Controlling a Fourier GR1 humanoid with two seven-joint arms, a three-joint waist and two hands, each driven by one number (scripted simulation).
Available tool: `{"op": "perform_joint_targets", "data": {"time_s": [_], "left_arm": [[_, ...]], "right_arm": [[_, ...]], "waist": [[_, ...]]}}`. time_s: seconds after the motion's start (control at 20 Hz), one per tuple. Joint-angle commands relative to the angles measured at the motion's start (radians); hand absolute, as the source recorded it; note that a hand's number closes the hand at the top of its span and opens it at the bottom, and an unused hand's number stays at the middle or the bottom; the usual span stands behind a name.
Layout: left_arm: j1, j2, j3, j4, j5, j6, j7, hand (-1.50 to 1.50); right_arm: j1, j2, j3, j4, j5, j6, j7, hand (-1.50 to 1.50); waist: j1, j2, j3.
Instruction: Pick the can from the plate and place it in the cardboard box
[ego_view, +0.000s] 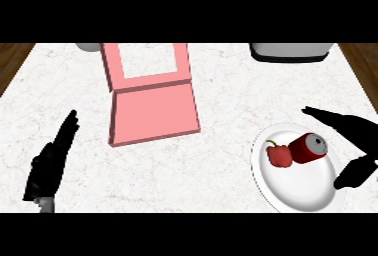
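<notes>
Two open hands, right hand (356, 131) beside can (309, 148) on plate (295, 192).

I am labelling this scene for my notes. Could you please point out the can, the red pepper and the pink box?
can (310, 149), head view, on its red side wall.
red pepper (280, 156), head view, on its body, below the stem.
pink box (155, 111), head view, on its open flap.

We note a red bell pepper (279, 155) with a green stem. A grey and black appliance (289, 52) stands at the far edge of the white marble counter (221, 100), upper right.
</notes>
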Motion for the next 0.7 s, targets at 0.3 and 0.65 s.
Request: {"op": "perform_joint_targets", "data": {"time_s": [0.3, 0.65], "left_arm": [[-0.071, -0.046, 0.022, 0.028, -0.050, -0.011, 0.019, 0.00], [-0.110, -0.022, 0.064, 0.008, -0.023, -0.070, 0.092, 0.00]], "right_arm": [[-0.023, 0.084, -0.001, 0.097, 0.120, -0.045, -0.070, -1.50], [0.021, 0.058, -0.020, 0.090, 0.157, -0.016, -0.112, -1.50]], "waist": [[-0.001, 0.000, 0.000], [-0.003, 0.000, 0.000]]}}
